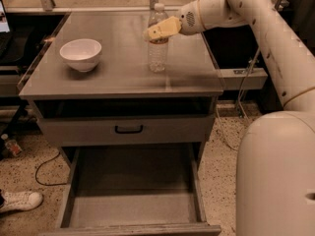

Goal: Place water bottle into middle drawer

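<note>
Nearest the camera, at 6 o'clock, the middle drawer (133,203) stands pulled out from the cabinet, its flat grey floor bare. It looks set like that so something can be lowered straight in from above. At 4 o'clock the robot's white base (275,181) fills the near corner, parked beside the cabinet, which probably lets the arm reach both the top and the tray. Just above the tray, the grey drawer front (128,129) with its black handle is closed flush, so it does not overhang the opening.

Further back lies the cabinet top (123,77). A white bowl (80,54) sits upright toward 10 o'clock, well apart from everything else. The water bottle (157,55) stands upright on the top at about 12 o'clock of the surface's middle, cap up and base flat on the metal — not yet lifted.

The gripper (160,29) comes in from 2 o'clock at the end of the white arm (266,28) and sits against the bottle's upper part, around the label band. Whether it is clamped on the bottle or merely alongside it, I cannot tell. Approaching sideways and high on the body seems chosen to keep the bottle vertical for the carry forward — then down toward 6 o'clock.
</note>
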Robot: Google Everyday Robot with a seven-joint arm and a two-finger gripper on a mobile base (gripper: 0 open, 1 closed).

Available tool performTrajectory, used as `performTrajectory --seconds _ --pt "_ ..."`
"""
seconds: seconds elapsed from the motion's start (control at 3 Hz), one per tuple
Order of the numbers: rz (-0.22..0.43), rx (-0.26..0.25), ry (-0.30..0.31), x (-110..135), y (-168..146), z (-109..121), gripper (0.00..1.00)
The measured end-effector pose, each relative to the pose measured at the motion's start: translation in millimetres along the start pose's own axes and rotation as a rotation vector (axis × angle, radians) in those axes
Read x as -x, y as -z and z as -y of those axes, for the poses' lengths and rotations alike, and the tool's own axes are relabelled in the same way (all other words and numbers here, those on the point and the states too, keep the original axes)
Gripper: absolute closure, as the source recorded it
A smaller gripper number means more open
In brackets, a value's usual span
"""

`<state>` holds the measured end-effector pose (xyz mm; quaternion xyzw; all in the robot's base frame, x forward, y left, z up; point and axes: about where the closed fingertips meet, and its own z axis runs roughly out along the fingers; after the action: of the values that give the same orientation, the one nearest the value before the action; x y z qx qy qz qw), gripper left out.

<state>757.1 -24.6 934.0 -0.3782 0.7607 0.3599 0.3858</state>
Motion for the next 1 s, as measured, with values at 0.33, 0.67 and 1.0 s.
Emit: performTrajectory --seconds 0.33,0.67,1.0 --pt "0.002 0.001 0.001 1.0 -0.2 -0.2 0.0" --pt "0.002 0.001 0.001 1.0 -0.2 -0.3 0.19" --pt "0.002 0.001 0.001 1.0 -0.2 -0.3 0.42"
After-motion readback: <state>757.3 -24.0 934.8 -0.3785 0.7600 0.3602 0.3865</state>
